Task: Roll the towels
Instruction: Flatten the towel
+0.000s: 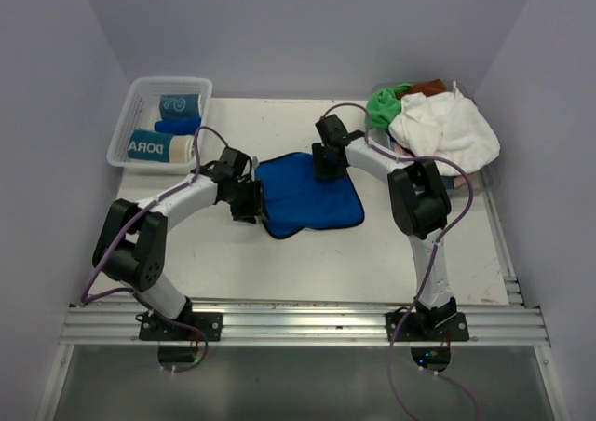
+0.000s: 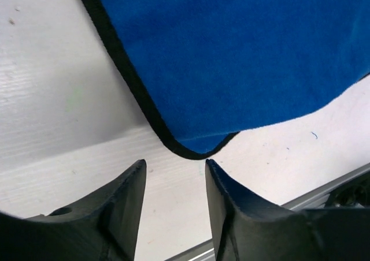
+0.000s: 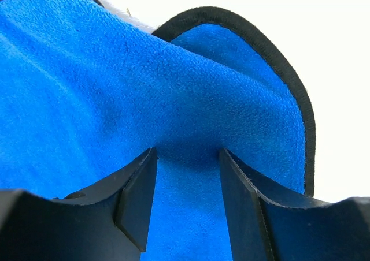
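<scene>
Right gripper [image 3: 188, 154] spread astride a raised fold at the far edge of the flat royal-blue cloth towel [image 1: 312, 197] mid-table, left gripper [image 2: 175, 163] spread and empty at its near-left corner: this roll looks unstarted, with a heap of white and green towels [image 1: 442, 128] waiting far right and rolled towels [image 1: 160, 146] done in the far-left clear plastic mesh basket [image 1: 126, 123].

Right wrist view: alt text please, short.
A royal blue towel with black edging fills the frame, humped into a fold just beyond the right hand, whose two black fingers sit apart over the cloth. White table shows at the upper right.
</scene>
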